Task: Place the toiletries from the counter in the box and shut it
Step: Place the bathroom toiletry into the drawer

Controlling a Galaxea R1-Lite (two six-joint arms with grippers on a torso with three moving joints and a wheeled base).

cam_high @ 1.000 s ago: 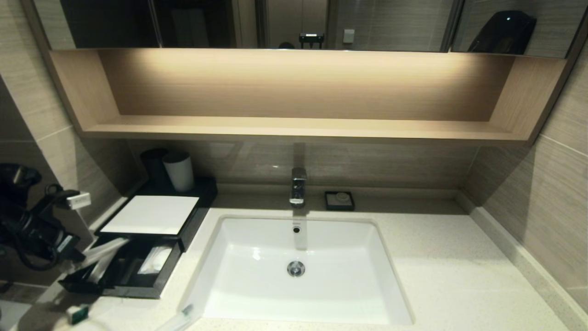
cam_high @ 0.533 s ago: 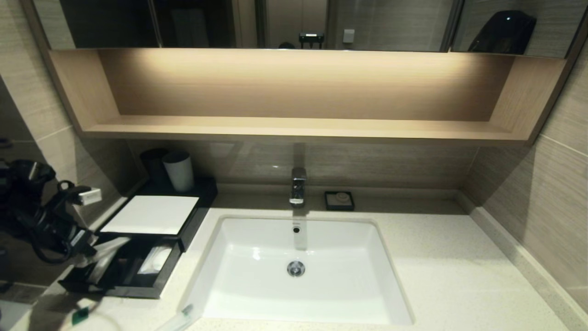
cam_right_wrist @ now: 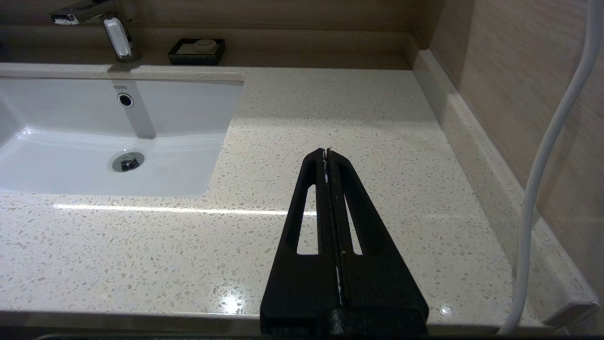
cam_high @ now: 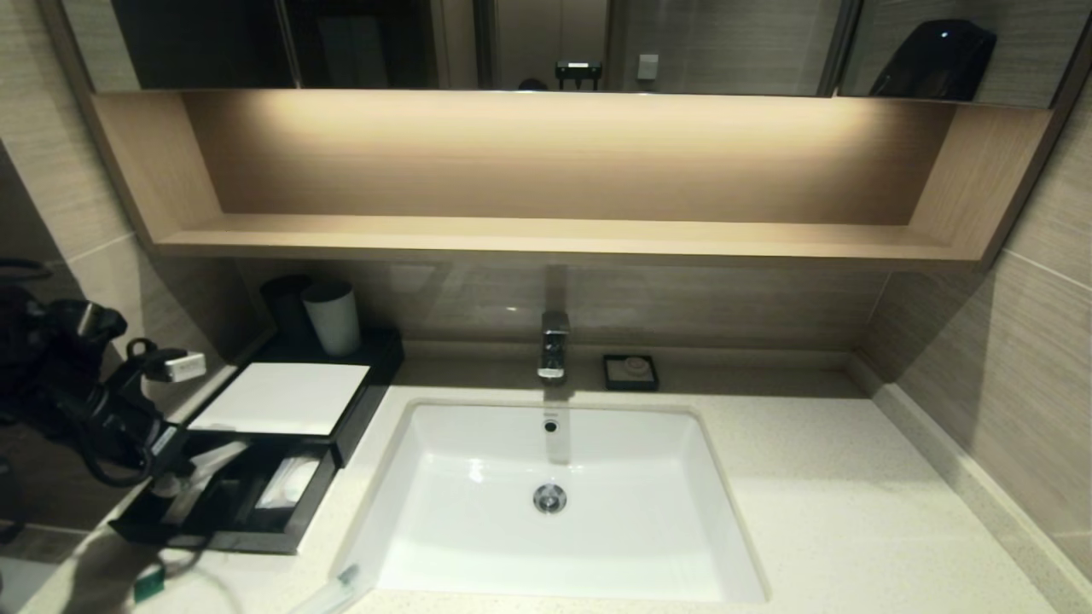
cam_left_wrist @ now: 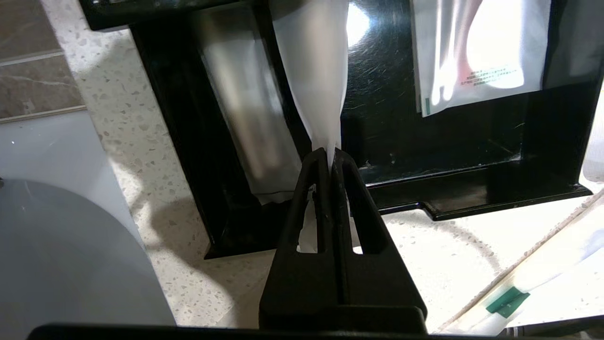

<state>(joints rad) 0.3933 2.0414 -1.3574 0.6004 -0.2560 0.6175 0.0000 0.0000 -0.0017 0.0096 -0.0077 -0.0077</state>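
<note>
The box (cam_high: pixel 281 396) stands at the counter's (cam_high: pixel 853 529) left, its black divided drawer (cam_high: pixel 226 533) pulled out. My left gripper (cam_high: pixel 175 467) is over the drawer's left front corner. In the left wrist view it (cam_left_wrist: pixel 329 153) is shut on the end of a whitish packet (cam_left_wrist: pixel 314 71) that reaches over the drawer. Another packet (cam_left_wrist: pixel 245 118) lies in the left compartment and a white sachet (cam_left_wrist: pixel 476 52) in the right one. Two green-labelled packets (cam_high: pixel 149 584) (cam_high: pixel 337 588) lie on the counter's front left. My right gripper (cam_right_wrist: pixel 327 152) is shut and empty above the counter right of the sink.
A white sink (cam_high: pixel 554 546) with a tap (cam_high: pixel 553 345) fills the middle. A light grey cup (cam_high: pixel 333 317) stands behind the box. A small black soap dish (cam_high: pixel 630 373) sits behind the sink. A wooden shelf (cam_high: pixel 554 234) hangs above. A wall borders the right (cam_high: pixel 1007 358).
My left arm has moved right and forward with the packet, from beside the drawer to over its left front corner. The packet now lies lower over the drawer.
</note>
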